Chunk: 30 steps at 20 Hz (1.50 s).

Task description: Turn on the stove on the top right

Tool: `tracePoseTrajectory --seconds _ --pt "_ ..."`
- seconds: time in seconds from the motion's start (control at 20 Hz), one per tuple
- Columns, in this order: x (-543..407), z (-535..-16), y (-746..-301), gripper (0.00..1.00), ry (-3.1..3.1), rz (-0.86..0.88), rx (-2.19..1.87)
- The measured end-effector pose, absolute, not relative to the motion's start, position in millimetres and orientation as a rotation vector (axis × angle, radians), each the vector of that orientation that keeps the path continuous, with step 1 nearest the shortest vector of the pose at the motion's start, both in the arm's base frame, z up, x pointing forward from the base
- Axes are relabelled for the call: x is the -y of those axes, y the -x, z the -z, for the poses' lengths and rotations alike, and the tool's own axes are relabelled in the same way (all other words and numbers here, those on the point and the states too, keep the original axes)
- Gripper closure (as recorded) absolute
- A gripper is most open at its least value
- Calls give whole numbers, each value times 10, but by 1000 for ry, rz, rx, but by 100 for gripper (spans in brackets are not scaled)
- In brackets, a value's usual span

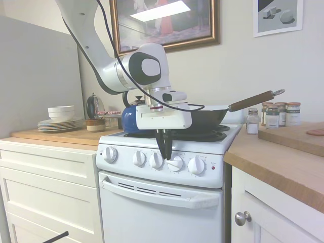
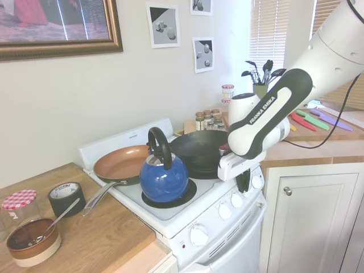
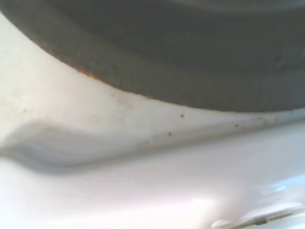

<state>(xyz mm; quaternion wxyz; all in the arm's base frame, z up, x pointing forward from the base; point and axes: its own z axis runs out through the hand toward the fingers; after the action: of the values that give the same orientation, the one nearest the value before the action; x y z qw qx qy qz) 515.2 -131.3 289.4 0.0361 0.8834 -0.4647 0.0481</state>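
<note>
We cannot make out the knob markings on the stove [image 1: 167, 167]. The gripper [image 1: 165, 152] hides part of the knob row. Our wrist view is a blur of white enamel and a dark rim [image 3: 190, 57].

First exterior view: low, in front of the stove [image 1: 167, 167], facing its knob panel and the wall behind, at moderate range; the arm enters from the picture's left. Second exterior view: higher, off to the stove's [image 2: 187, 222] side, looking obliquely down across the cooktop towards the window; the arm enters from the right. Both share the cooktop, the blue kettle [image 1: 129, 117] [image 2: 164, 175], the dark pan [image 1: 210, 117] [image 2: 199, 152] and the knob row. Wrist view: very close, blurred, showing white enamel [image 3: 143, 191] beneath a dark curved rim [image 3: 190, 57].
</note>
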Motion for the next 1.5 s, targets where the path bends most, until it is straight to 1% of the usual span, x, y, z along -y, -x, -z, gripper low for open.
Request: tracePoseTrajectory --seconds 1.05,1.5 --pt "1407 -2621 -5108 100 -2690 -97 1456" --pt "1318 -2568 -5105 100 -2620 -162 1434"
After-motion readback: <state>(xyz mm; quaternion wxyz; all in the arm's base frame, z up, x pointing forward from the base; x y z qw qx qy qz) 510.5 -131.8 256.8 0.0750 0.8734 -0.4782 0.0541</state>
